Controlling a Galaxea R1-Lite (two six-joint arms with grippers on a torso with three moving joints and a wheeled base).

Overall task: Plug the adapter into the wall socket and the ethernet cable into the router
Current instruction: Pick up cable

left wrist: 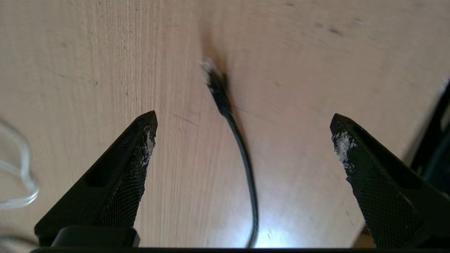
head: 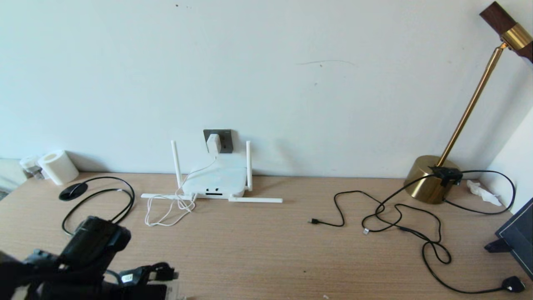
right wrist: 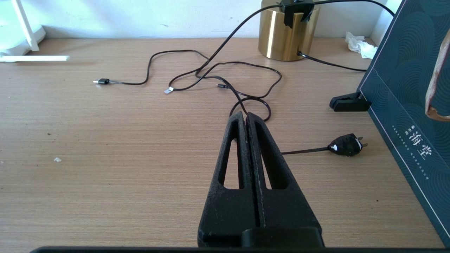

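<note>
The adapter already sits in the wall socket, low on the white wall behind the router. Its thin white cord falls past the router and lies in loose loops on the wooden counter. Two of the router's antennas stand upright and two lie flat on the counter.

The ethernet cable curves across the left part of the counter from a round black grommet. In the left wrist view its end, with the small pale connector, lies on the wood between the widely spread fingers of the left hand, which hangs above it without touching it.

The right hand is parked low over the right part of the counter, its fingers pressed together on nothing.

On the right stand a brass lamp and a tangle of thin black cables, one ending in a black mains plug. A dark blue box leans at the edge and bears pale Chinese characters; the large ones look like 海堂, the smaller ones are too small to read. A paper roll stands far left.
</note>
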